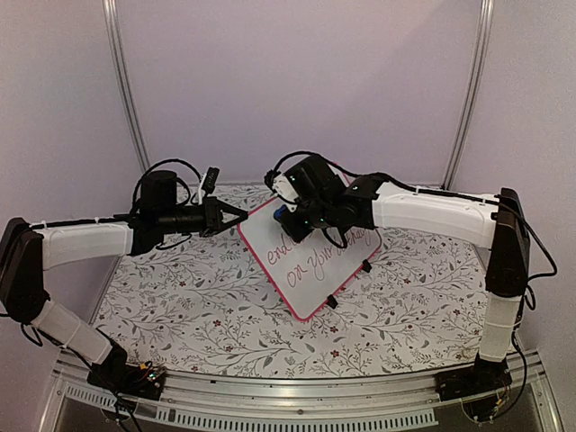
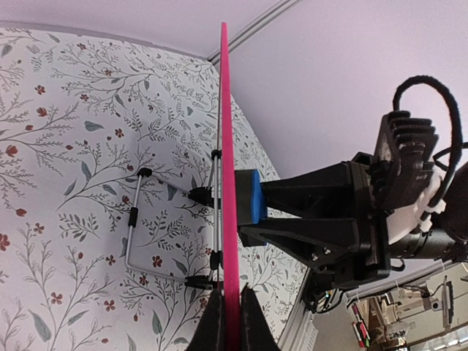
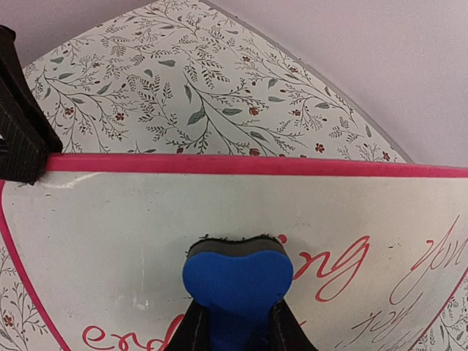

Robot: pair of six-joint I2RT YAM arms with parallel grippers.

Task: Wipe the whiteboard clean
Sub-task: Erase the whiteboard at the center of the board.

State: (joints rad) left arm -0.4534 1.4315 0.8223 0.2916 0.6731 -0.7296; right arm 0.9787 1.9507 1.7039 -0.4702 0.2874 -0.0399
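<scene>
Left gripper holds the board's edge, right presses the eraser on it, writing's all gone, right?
No: the right wrist view shows red writing on the whiteboard beside the eraser. The left gripper and right gripper hold as you say.

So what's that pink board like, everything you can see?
The whiteboard is a white rectangle with a rounded pink frame, red handwriting, two black clip feet and a wire stand behind. It is held tilted; the left gripper pinches its edge and the right gripper presses a blue eraser on its face.
</scene>
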